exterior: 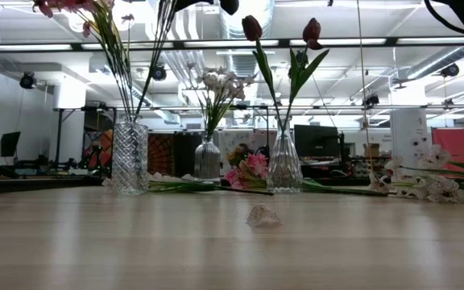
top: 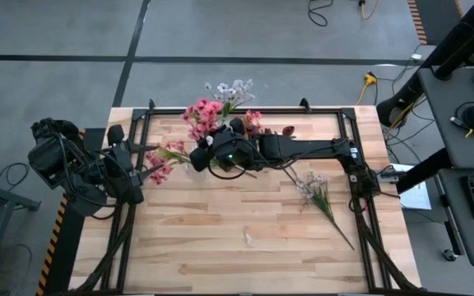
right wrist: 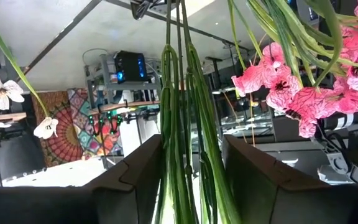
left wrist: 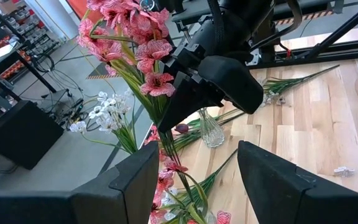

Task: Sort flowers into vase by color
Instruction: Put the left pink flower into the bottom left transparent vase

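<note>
Three clear vases stand in a row at the table's far side. The ribbed vase [exterior: 130, 157] holds the pink flowers [top: 204, 115], a small vase [exterior: 208, 159] holds white blossoms [exterior: 220, 80], and a third vase [exterior: 284, 161] holds dark red blooms [exterior: 252, 28]. My right gripper [right wrist: 191, 180] hangs above the ribbed vase, open, with the pink flowers' green stalks [right wrist: 182, 124] standing between its fingers. My left gripper [left wrist: 194, 180] waits open at the table's left edge. More pink flowers [top: 163, 160] and a white-lilac stem [top: 319, 193] lie flat on the table.
A small fallen petal [exterior: 263, 216] lies alone in the table's middle. A black frame [top: 344, 115] runs along the far and side edges. The near half of the wooden table [top: 245, 255] is bare board.
</note>
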